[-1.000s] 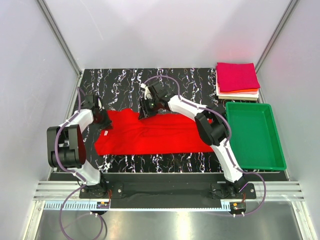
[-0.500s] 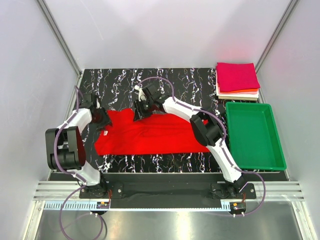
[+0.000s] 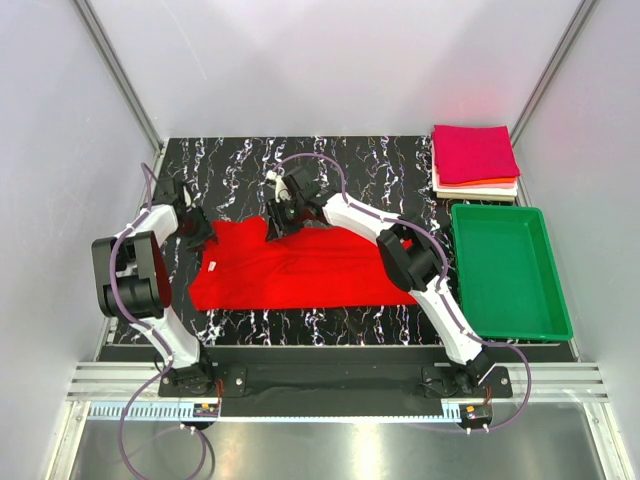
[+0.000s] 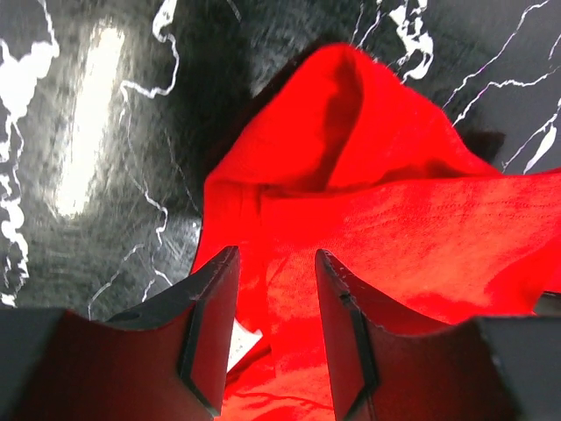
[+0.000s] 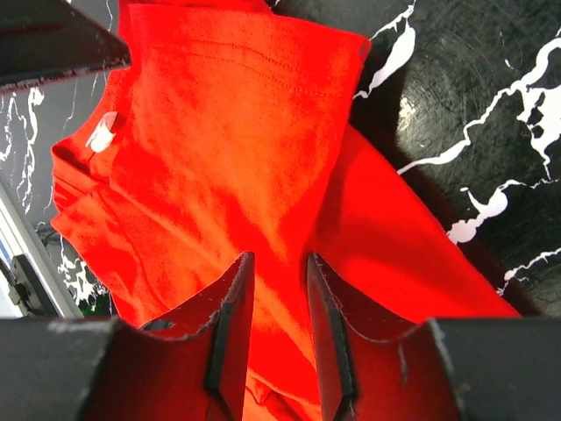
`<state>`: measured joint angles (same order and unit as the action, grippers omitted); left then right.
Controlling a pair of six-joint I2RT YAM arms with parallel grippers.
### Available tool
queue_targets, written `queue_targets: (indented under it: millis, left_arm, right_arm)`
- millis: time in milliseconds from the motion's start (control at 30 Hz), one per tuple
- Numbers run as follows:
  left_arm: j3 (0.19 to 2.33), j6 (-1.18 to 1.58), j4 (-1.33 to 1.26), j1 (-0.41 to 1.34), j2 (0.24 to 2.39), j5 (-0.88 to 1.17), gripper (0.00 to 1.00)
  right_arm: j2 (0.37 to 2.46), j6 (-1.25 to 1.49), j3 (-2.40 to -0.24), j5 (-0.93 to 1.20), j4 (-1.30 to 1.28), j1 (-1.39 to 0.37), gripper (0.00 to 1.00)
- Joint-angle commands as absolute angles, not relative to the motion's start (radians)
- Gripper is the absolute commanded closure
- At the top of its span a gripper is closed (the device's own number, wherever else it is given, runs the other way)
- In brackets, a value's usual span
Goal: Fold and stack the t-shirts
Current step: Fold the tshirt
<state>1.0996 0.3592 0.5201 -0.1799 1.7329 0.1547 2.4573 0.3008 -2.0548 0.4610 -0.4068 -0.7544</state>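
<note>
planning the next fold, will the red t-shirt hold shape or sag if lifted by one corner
Probably floppy: the red t-shirt creases and humps up in the left wrist view, so a lifted corner would likely sag. Likely light too, as its thin layers lie flat on the table.

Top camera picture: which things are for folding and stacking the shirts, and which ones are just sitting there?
For the job:
red t-shirt, spread out in the middle
pile of folded t-shirts, in the far right corner

Just lying about:
green tray, with nothing in it, near the pile
</note>
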Motion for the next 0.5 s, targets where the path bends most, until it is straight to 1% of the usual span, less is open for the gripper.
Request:
queue_targets:
  millis: [0, 100, 233, 300, 467]
  left_arm:
    - [1.163, 0.307, 0.471, -0.181, 1.744, 0.201, 0.55]
    - [1.18, 0.298, 0.468, -0.181, 1.772, 0.221, 0.56]
    - [1.183, 0.305, 0.459, -0.183, 1.802, 0.247, 0.59]
    - [1.183, 0.31, 0.459, -0.181, 1.805, 0.236, 0.6]
    - [1.184, 0.307, 0.46, -0.181, 1.809, 0.215, 0.6]
  right_arm:
    - [2.454, 0.273, -2.091, 0.44, -0.414, -0.765, 0.63]
    - [2.433, 0.264, -2.077, 0.428, -0.414, -0.764, 0.63]
    - [2.431, 0.258, -2.082, 0.419, -0.414, -0.765, 0.64]
    - [2.439, 0.259, -2.089, 0.423, -0.416, -0.764, 0.64]
    - [2.468, 0.264, -2.12, 0.422, -0.423, -0.764, 0.63]
